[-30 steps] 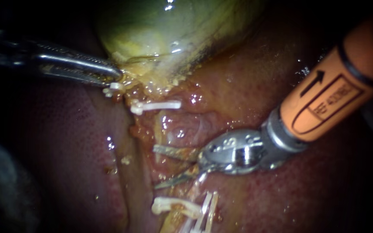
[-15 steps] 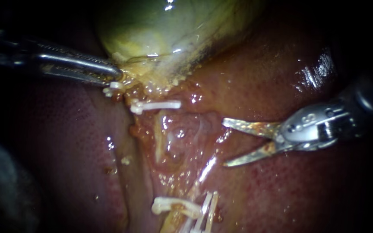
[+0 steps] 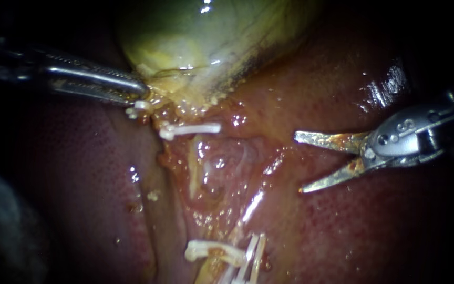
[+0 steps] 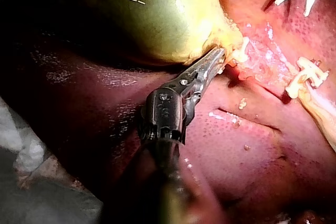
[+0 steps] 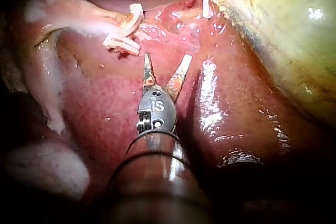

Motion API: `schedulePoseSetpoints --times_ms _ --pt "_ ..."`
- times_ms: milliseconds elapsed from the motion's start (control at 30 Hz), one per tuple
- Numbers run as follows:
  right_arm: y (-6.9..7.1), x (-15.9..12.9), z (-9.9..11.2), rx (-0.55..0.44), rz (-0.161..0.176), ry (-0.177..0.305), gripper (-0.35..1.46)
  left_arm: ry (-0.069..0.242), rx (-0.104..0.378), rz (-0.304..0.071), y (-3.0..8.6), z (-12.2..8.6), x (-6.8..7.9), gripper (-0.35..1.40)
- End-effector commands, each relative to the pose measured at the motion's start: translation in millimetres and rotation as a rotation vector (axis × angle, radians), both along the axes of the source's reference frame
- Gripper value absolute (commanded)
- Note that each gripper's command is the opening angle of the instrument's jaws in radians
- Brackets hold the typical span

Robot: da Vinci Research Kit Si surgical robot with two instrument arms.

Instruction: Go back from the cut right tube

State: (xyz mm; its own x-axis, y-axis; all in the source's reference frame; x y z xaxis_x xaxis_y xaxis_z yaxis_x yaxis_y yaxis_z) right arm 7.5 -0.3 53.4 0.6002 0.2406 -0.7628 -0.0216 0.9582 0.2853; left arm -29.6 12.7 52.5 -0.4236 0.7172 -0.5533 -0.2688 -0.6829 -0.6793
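My right instrument (image 3: 298,163) has two stained blades standing open, nothing between them, over the liver (image 3: 342,226) to the right of the cut tube (image 3: 194,171). A white clip (image 3: 190,128) crosses the tube's upper stump. Two more clips (image 3: 214,250) sit on the lower stump. In the right wrist view the open blades (image 5: 167,57) point at those clips (image 5: 123,38) from a short way off. My left instrument (image 3: 140,90) is shut on the lower edge of the green-yellow gallbladder (image 3: 200,37), close to a small clip (image 3: 135,108). The left wrist view shows the same grip (image 4: 215,59).
Wet red liver (image 3: 90,173) surrounds the dissected bed. A pale flap of tissue (image 5: 47,77) hangs beside my right instrument in its wrist view. White gauze (image 4: 21,145) lies behind my left instrument's shaft.
My right instrument has drawn back to the right, away from the cut tube, its blades open throughout. The orange shaft section has left the view. My left instrument has held still.
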Motion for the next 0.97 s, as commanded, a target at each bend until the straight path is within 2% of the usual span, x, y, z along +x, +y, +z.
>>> schedulePoseSetpoints --times_ms 33,167,467,633,967 --pt "0.0 0.0 0.1 0.0 0.0 0.0 1.43 0.002 -0.003 -0.002 -0.1 0.1 -0.1 -0.35" --pt "0.0 0.0 0.1 0.0 0.0 0.0 1.43 0.012 -0.008 -0.005 -0.4 0.7 -0.9 -0.35" --pt "0.1 0.0 0.3 0.0 0.001 -0.001 1.43 0.019 -0.008 0.026 -1.4 3.6 -3.6 -0.35" --pt "0.1 0.0 0.3 0.0 0.001 -0.001 1.43 0.023 -0.002 0.036 -2.1 4.9 -4.5 -0.35" --pt "0.1 0.0 0.4 0.0 0.001 -0.001 1.45 0.024 0.002 0.04 -2.4 5.3 -4.6 -0.35"
